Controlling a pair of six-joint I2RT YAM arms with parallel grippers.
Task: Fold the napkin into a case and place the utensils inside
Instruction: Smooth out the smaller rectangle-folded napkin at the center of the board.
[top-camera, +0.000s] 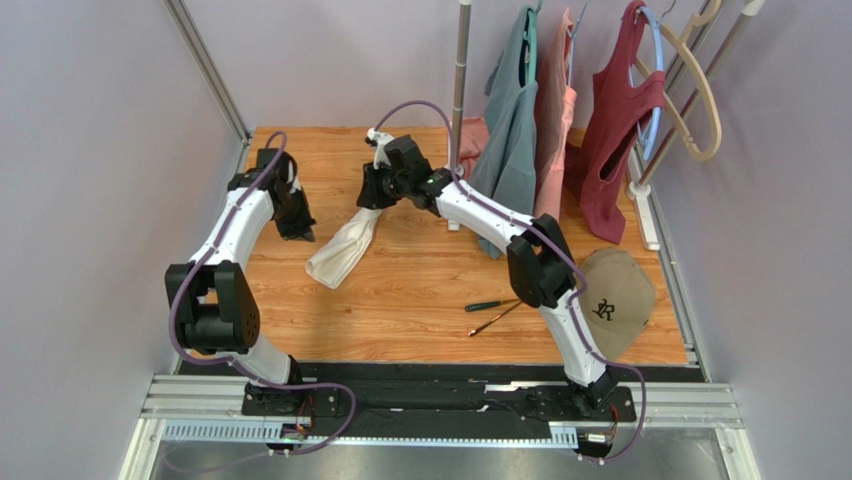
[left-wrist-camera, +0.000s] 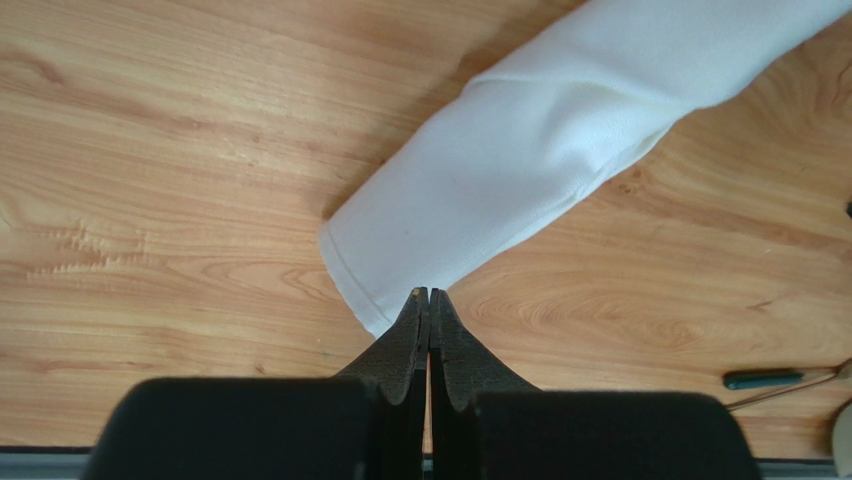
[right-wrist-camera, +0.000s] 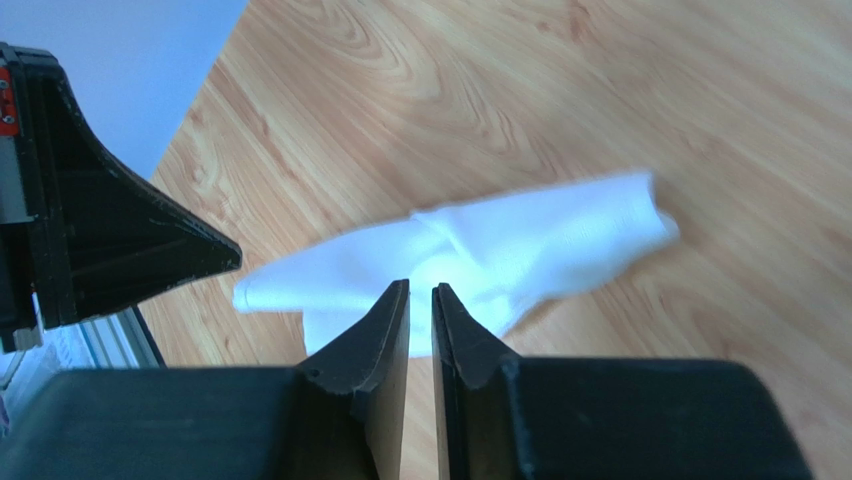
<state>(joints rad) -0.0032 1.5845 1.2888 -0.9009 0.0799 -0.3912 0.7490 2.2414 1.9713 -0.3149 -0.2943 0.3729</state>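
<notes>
The white napkin (top-camera: 345, 250) lies bunched in a long strip on the wooden table (top-camera: 420, 330), slanting up toward my right gripper (top-camera: 372, 203). My left gripper (left-wrist-camera: 428, 292) is shut, its tips meeting above the napkin (left-wrist-camera: 520, 170) edge next to a corner. In the right wrist view my right gripper (right-wrist-camera: 421, 285) hovers over the napkin (right-wrist-camera: 520, 250) with only a narrow gap between its jaws; wood shows through the gap. The utensils (top-camera: 495, 310) meet at one end near the right arm, and one dark handle (left-wrist-camera: 770, 380) shows in the left wrist view.
A tan cap (top-camera: 612, 300) sits at the table's right edge. Shirts (top-camera: 520, 120) and a red top (top-camera: 615, 130) hang from a rack at the back right beside a metal pole (top-camera: 459, 90). The left gripper's body (right-wrist-camera: 130, 250) is close beside the right one.
</notes>
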